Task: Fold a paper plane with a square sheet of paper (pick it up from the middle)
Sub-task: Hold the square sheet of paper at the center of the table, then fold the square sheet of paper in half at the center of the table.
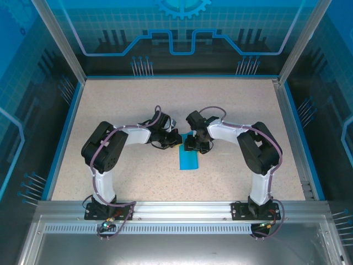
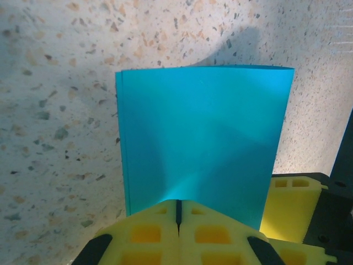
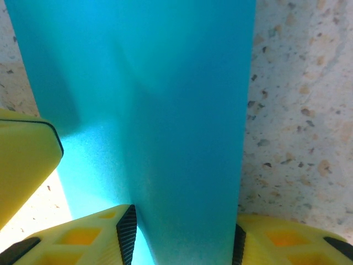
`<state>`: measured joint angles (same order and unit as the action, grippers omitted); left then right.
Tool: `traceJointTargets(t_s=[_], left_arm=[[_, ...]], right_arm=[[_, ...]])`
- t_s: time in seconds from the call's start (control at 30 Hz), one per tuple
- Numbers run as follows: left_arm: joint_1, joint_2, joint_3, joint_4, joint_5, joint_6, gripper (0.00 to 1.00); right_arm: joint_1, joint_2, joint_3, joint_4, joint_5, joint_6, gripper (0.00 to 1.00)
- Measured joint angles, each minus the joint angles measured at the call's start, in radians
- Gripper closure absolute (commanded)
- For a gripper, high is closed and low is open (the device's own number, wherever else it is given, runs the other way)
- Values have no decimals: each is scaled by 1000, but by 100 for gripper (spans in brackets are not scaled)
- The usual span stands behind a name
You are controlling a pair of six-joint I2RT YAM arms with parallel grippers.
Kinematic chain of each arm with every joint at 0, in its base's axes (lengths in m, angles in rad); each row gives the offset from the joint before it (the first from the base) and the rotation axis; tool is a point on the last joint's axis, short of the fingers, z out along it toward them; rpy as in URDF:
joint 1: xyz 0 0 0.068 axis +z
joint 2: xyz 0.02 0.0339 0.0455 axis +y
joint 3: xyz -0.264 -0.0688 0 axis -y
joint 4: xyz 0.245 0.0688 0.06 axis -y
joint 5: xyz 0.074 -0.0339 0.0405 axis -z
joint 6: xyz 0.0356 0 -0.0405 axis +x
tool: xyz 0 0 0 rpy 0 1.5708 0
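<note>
Paper (image 1: 188,160) at frame centre, folded to a narrow strip only; nose and wing folds left, by the look of it. At its far end: left gripper (image 2: 177,208) pinched shut on the edge, right gripper (image 3: 182,234) spread, straddling the strip.

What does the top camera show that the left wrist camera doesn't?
Top camera: the whole left arm and right arm, and the table with its blue rim. Left wrist camera: close up, the paper has stacked layers along one edge, and the left hand is shut. Both: the blue folded paper on the speckled table, the left hand at its end.
</note>
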<state>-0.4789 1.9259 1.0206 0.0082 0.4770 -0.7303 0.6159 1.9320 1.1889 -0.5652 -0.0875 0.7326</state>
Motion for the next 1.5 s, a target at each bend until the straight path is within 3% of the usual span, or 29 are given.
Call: traceJointTargets(t_s=[0.4, 0.63, 0.77, 0.97, 1.1, 1.2, 1.5], left_arm=[[-2, 20, 21, -50, -11, 9, 98], [-2, 20, 23, -56, -19, 26, 99], [-2, 20, 22, -58, -20, 31, 99], [-3, 20, 22, -60, -26, 42, 99], [-4, 20, 22, -60, -27, 50, 100], [-4, 20, 22, -60, -31, 50, 100], [-5, 20, 23, -63, -35, 52, 100]], right_arm=[[1, -8, -5, 4, 1, 4, 50], [1, -104, -88, 112, -20, 21, 38], [-2, -204, -142, 83, 7, 26, 36], [-1, -335, -140, 95, 16, 15, 52], [11, -295, -108, 114, -2, 5, 70], [25, -224, -72, 129, -10, 17, 77], [26, -85, -61, 139, -21, 50, 82]])
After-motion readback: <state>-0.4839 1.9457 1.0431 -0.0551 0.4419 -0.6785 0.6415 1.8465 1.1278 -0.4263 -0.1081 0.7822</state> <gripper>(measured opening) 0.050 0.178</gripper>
